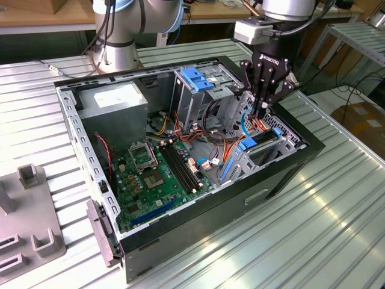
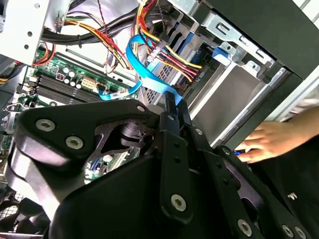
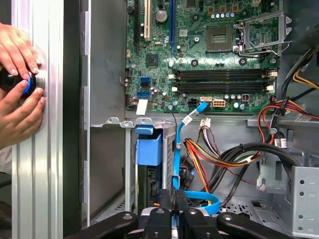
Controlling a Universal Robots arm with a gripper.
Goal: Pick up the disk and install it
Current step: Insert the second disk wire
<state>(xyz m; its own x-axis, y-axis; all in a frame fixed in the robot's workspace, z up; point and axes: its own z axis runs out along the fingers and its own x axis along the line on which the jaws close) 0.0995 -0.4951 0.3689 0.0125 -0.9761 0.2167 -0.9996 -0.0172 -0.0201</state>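
Exterior view: high, oblique, set back, taking in the whole open computer case [image 1: 180, 162] on the ribbed table [image 1: 313, 229]. First wrist view: close, looking straight down past the gripper [image 3: 174, 219] onto the motherboard [image 3: 209, 55]. Second wrist view: closer still, looking slantwise over the gripper [image 2: 172, 112]. All three share the motherboard and cable bundle [image 1: 216, 144].
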